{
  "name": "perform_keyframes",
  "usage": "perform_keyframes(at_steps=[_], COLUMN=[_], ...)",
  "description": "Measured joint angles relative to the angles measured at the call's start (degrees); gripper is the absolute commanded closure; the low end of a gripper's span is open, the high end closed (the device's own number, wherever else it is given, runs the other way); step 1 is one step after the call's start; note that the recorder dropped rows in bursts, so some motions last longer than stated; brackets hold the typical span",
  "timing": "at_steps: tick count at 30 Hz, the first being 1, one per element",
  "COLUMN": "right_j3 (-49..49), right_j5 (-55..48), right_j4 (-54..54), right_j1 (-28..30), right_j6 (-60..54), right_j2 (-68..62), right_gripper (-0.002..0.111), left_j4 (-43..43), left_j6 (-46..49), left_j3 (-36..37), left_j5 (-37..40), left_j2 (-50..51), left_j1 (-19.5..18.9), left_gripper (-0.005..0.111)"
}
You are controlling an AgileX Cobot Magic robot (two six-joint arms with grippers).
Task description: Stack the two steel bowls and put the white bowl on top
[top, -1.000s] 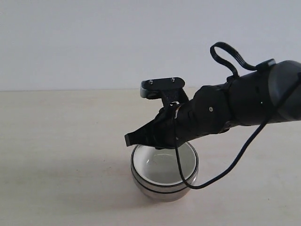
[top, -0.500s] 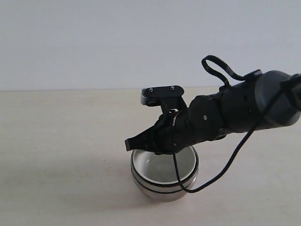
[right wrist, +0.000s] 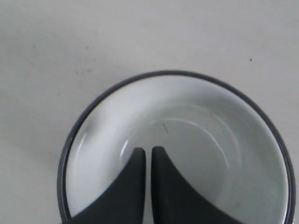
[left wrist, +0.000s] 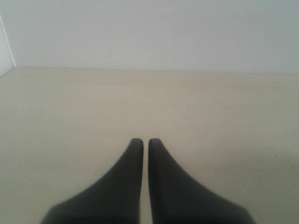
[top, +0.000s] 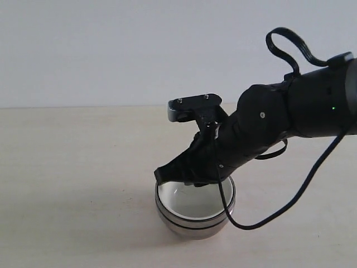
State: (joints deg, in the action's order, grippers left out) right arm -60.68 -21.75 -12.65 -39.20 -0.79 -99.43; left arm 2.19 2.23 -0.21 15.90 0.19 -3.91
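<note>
One pale wooden table [top: 67, 184] fills the lower part of the exterior view, with one plain white wall [top: 111, 50] behind it. One black arm, the right arm [top: 301, 106], reaches in from the right side and bends down toward the middle of the table. One black cable [top: 290, 195] hangs from it in a loop that drops past the bowls.

All three bowls stand in a single stack on the table, near its front, under the arm's wrist. The two steel bowls [top: 189, 230] are nested one inside the other, with a dark seam ringing the shiny side where their rims meet. The one white bowl [top: 192, 201] sits inside them on top, upright, its glossy hollow empty.

The right gripper [top: 159, 176] hangs low over the stack's left rim. In its wrist view its two fingers lie pressed together, with only a thin slit between them, their tips over the white bowl's hollow and holding nothing. Whether they touch the bowl I cannot tell.

The left gripper [left wrist: 145, 141] shows only in its own wrist view. Its two fingers are likewise drawn together, empty, above bare table.
</note>
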Motion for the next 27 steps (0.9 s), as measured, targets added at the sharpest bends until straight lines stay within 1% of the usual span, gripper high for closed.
perform_keyframes(at_steps=[4, 14, 27], right_j3=[0.0, 0.0, 0.0], right_j5=[-3.1, -3.0, -1.0], right_j4=[0.9, 1.3, 1.3], right_j1=[0.0, 0.0, 0.0], right_j6=[-0.2, -0.4, -0.4], right_j2=[-0.4, -5.4, -7.2], right_gripper=[0.108, 0.108, 0.108], left_j4=[0.0, 0.0, 0.0], left_j6=[0.0, 0.0, 0.0], left_j3=[0.0, 0.0, 0.0], left_j5=[0.0, 0.0, 0.0], left_j2=[0.0, 0.0, 0.0], left_j1=[0.0, 0.0, 0.0], left_gripper=[0.103, 0.103, 0.103])
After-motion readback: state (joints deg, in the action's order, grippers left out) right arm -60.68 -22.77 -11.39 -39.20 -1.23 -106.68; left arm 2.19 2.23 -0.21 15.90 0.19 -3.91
